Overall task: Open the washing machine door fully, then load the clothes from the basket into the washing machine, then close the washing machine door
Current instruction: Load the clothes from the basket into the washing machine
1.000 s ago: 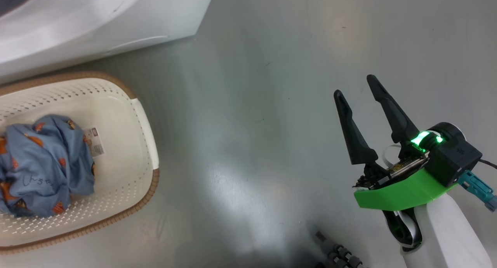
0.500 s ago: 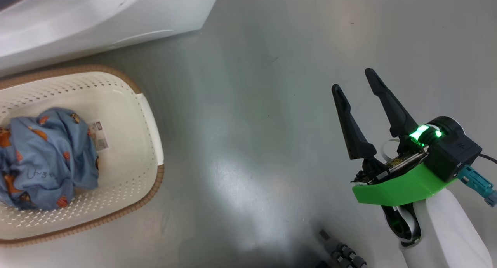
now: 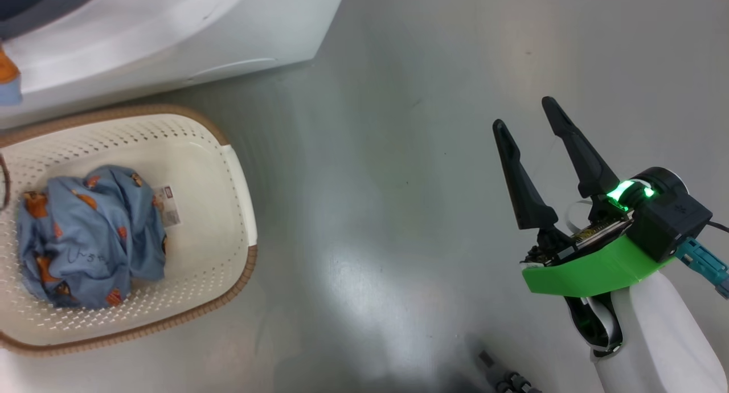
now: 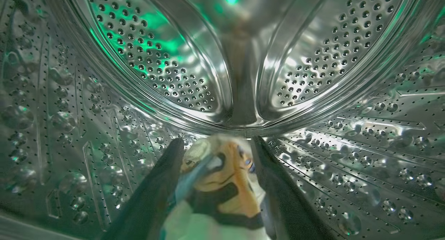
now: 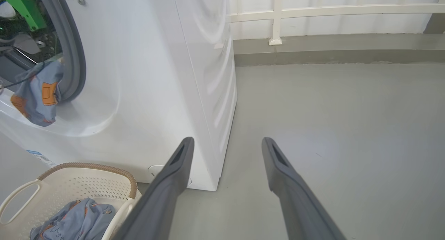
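Head view first: the right gripper (image 3: 524,114) sits at the lower right, fingers spread wide with nothing between them, over bare floor (image 3: 370,182); the basket (image 3: 242,267) is at the lower left, just in front of the washing machine (image 3: 171,34) that runs across the upper left; one blue printed garment (image 3: 91,233) lies bunched in the basket, well apart from that gripper, off to its left.

Left wrist view now, and we're inside the steel drum (image 4: 167,69); the left gripper (image 4: 217,142) has its fingers wide apart, and the cream, orange and black garment (image 4: 226,188) sits in the gap towards the bottom of the frame; whether the cloth touches the pads, I can't tell; it reads as a release rather than a pinch.

Right wrist view: the right gripper points past the machine's corner at open floor, empty and wide; at the upper left a second blue garment (image 5: 38,90) hangs out over the grey gasket (image 5: 74,59), half in, half out; at the lower left corner is the basket with its blue garment.

So here's the call: what's left to load lies directly below the machine's mouth, on the left arm's side; the left gripper looks the nearer one, a pull-back and a drop away; that hanging piece wants pushing in before any door closing.
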You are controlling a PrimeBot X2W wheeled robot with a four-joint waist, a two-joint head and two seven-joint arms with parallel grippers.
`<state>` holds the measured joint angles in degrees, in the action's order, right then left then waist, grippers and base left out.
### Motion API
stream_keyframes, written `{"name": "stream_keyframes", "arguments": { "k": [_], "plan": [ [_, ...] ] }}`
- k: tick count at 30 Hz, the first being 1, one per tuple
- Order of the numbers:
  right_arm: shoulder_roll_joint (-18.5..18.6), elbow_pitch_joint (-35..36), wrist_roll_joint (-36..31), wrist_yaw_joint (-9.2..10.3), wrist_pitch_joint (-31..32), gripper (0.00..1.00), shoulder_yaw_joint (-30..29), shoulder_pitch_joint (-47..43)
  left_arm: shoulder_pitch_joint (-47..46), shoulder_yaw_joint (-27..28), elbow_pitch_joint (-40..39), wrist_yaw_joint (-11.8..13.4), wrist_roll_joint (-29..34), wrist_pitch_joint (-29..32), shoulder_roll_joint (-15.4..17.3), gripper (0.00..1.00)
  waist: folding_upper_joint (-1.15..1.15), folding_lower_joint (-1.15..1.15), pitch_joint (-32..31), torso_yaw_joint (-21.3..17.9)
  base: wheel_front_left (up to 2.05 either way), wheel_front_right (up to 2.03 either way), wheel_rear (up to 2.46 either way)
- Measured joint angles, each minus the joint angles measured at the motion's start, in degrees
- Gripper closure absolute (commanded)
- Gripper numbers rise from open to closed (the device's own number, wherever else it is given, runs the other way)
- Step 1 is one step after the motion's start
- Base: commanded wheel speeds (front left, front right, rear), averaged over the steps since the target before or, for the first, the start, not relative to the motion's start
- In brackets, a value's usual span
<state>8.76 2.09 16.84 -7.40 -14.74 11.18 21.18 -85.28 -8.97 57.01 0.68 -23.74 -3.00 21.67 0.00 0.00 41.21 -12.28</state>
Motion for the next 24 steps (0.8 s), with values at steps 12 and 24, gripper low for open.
{"name": "stream_keyframes", "arguments": {
  "k": [12,24],
  "plan": [
    [-0.02,-1.29,-0.19,0.0,0.0,0.0,-1.32,-1.97,15.54,-0.82,-6.99,1.86,-0.57,-8.48,-2.99,0.0,0.0,0.0,-5.49,1.96,0.0,0.0,0.0],
    [-0.05,-2.26,-2.3,0.0,0.0,0.0,-3.26,-5.94,38.62,-1.02,-28.15,7.49,-0.73,-10.78,-5.03,0.0,0.0,0.0,-11.29,5.16,0.0,0.0,0.0]
  ]
}}
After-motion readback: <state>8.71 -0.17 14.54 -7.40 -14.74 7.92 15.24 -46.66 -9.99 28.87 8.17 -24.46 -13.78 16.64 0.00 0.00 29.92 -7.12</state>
